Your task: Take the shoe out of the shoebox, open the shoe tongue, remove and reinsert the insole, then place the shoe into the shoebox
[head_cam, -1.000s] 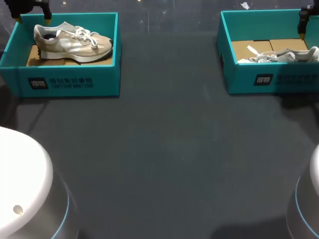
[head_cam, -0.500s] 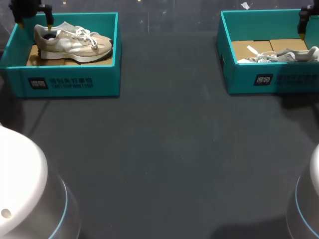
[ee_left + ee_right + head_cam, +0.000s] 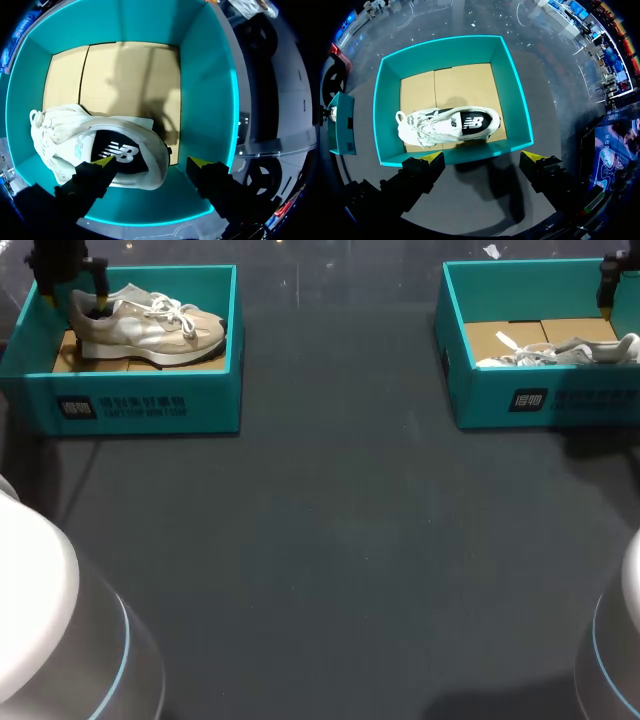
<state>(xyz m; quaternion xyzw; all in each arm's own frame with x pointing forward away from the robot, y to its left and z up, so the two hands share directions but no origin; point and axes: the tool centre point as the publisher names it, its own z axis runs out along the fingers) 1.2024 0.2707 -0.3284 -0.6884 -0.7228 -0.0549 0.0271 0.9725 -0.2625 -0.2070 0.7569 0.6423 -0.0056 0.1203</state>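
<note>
1. While the first step, taking the shoe out, is not yet done, both shoes lie in their boxes. The left shoe [image 3: 150, 325] sits in the left shoebox [image 3: 150, 405] at about ten o'clock on the counter [image 3: 330, 560], with its toe toward three o'clock. The right shoe [image 3: 452, 125] sits in the right shoebox [image 3: 509, 100] at about two o'clock.
2. Our left end effector [image 3: 152, 162] is down at the heel end of the left shoe with its fingers apart. One yellow tip is over the dark insole [image 3: 117, 152] inside the opening, and the other is outside the heel, near the box wall. The heel rim lies between them, but we do not see both tips pressing it, so nothing is clamped.
3. Our right end effector [image 3: 485, 157] hangs with its fingers spread, above the counter just outside the right shoebox's near wall, and holds nothing.
4. We judge the step in hand to be the grasp for the lift-out. The next move calls for pinching the heel rim firmly, then rising straight up to clear the wall before heading toward six o'clock.
5. The soft rim may fold under a weak pinch.
</note>
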